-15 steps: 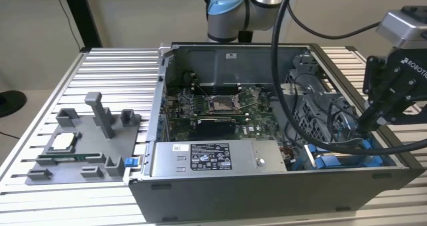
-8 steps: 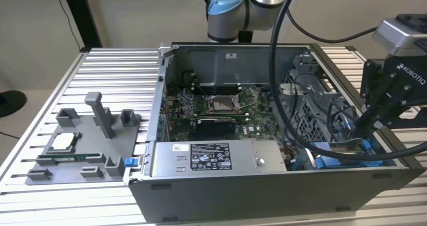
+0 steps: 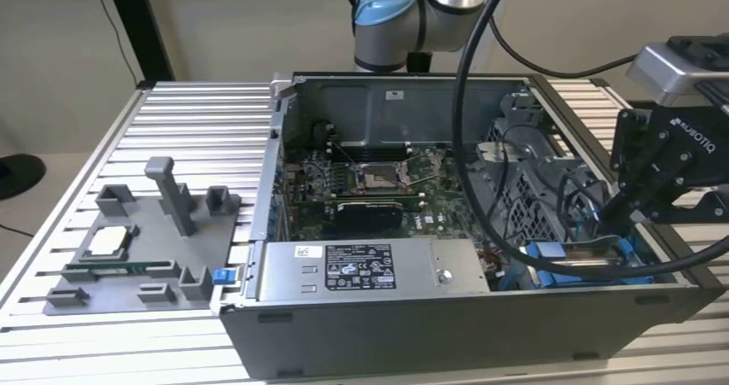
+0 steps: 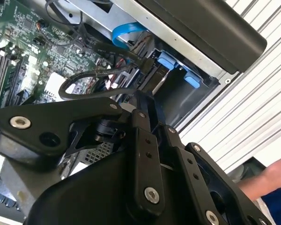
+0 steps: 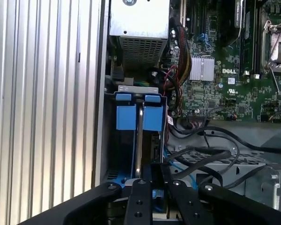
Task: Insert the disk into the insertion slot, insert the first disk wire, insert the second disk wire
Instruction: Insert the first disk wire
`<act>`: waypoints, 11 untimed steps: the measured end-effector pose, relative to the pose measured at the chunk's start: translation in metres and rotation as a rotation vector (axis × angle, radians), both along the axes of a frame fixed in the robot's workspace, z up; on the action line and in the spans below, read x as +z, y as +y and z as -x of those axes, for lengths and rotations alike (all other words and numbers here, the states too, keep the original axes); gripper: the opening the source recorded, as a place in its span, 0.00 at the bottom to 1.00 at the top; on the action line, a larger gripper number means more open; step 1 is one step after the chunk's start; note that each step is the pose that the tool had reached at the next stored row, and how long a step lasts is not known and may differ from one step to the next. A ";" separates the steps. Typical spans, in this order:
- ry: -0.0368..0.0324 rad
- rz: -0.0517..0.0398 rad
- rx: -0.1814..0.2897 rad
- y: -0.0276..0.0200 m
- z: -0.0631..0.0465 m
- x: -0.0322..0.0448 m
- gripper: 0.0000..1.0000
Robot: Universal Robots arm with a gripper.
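While the gripper (image 5: 158, 168) is right at one end of the disk (image 5: 131, 117), can't tell if it's clamped or loose; disk sits in the insertion slot (image 3: 533, 204) by the case wall (image 5: 100, 93), seating depth unclear. Risk: black cables (image 5: 210, 157) just beside could snag on the gripper, or a skewed disk jams

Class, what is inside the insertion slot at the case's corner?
The disk in its blue frame stands in the insertion slot, the gripper at its near edge. Its faces and far end are covered.
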State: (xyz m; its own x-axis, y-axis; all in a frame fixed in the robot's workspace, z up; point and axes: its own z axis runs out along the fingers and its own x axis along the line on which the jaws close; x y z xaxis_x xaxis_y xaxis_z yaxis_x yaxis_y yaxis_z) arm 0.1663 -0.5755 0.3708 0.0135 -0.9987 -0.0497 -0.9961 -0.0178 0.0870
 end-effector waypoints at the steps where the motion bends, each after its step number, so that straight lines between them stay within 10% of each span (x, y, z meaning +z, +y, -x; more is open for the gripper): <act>1: 0.0000 -0.0005 -0.001 0.0000 0.000 -0.0011 0.00; 11: 0.0000 -0.0003 -0.003 -0.0001 -0.004 -0.0089 0.00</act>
